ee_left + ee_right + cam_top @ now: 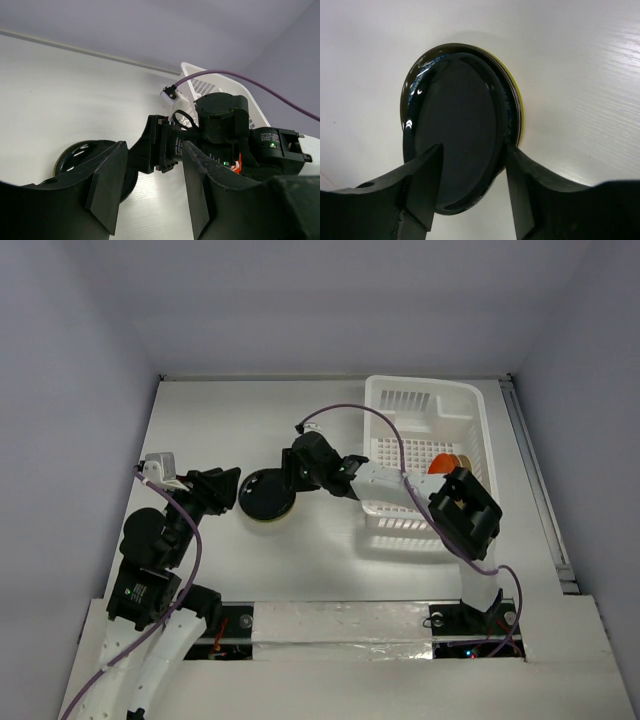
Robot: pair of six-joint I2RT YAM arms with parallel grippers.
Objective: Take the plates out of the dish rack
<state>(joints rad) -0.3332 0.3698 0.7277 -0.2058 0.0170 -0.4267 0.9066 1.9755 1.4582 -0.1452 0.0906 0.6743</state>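
A stack of plates [267, 498] lies flat on the table left of the white dish rack [425, 400]. A dark plate [460, 115] is on top, with a blue-patterned rim and a yellow plate [516, 100] under it. My right gripper [472, 148] hangs over the stack's near edge, jaws apart, one finger above the dark plate and one at its right rim. In the top view the right gripper [285, 480] reaches across from the rack. An orange-red plate [445, 462] stands in the rack. My left gripper [154, 147] is open and empty beside the stack [75, 155], on its left in the top view [230, 490].
The right arm's forearm [400, 485] crosses over the rack's left wall, with a purple cable [385, 420] looping above it. A rail [540, 490] runs along the table's right edge. Grey walls close in the back and both sides.
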